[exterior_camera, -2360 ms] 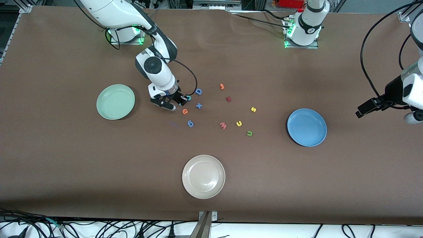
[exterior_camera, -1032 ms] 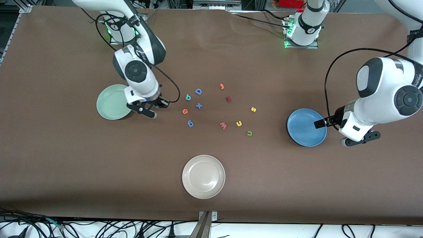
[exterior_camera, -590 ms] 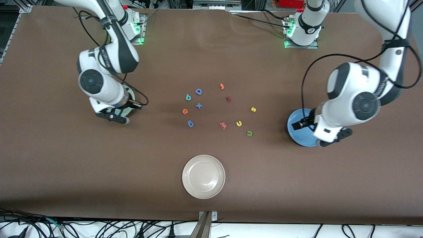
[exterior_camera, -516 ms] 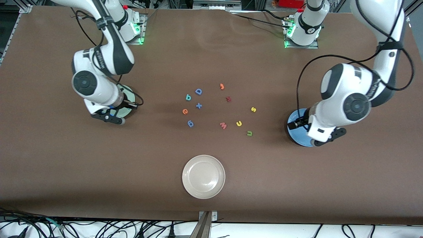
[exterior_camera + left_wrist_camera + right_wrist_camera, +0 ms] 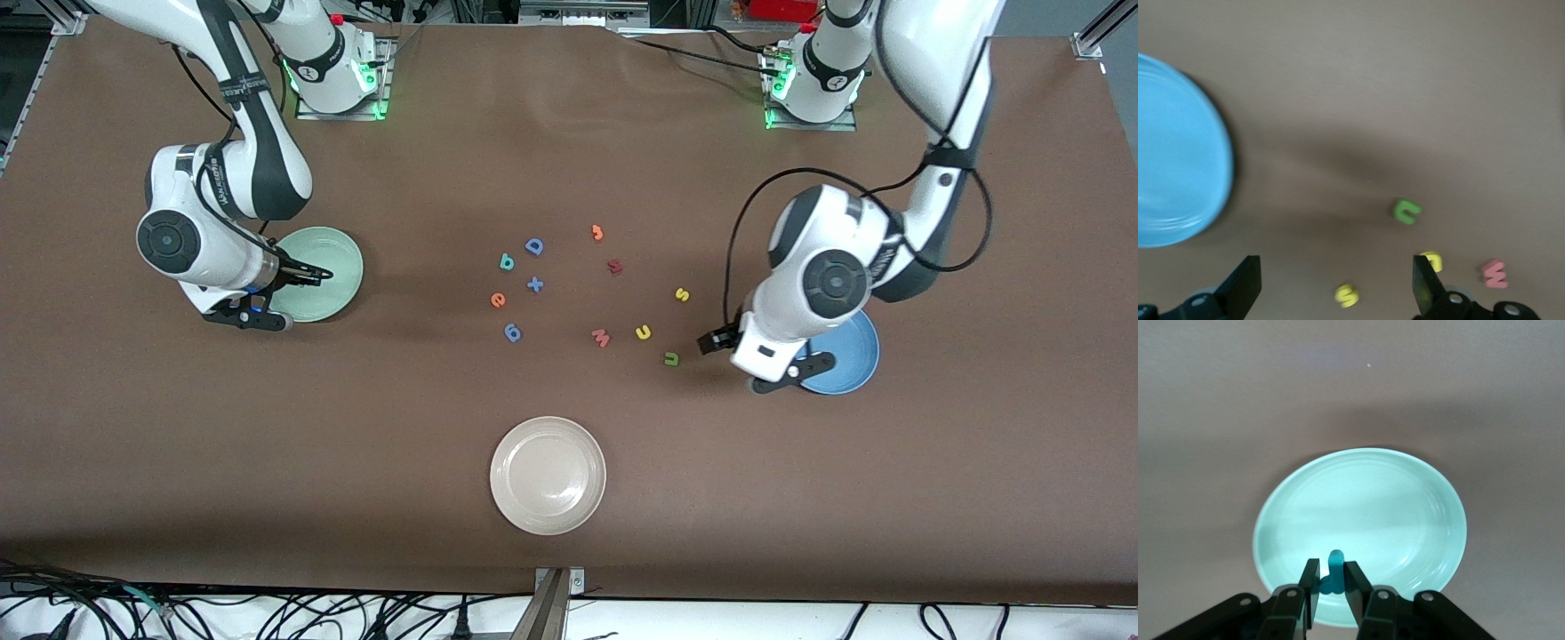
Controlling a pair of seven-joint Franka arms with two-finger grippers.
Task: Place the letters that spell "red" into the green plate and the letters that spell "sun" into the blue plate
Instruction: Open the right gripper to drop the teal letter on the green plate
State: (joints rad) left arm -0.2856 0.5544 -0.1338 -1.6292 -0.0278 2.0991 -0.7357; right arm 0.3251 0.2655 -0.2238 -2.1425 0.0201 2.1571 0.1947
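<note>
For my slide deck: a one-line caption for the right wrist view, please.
Right gripper, shut on the teal "r", hovers over the green plate.

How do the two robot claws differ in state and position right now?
The right claw is shut on a small teal foam letter; the left claw is open and holds nothing. The right claw hangs over the round pale mint-green plate; the left claw is over bare table between the round mid-blue plate and the olive-green foam letter. Both point down at the table.
</note>
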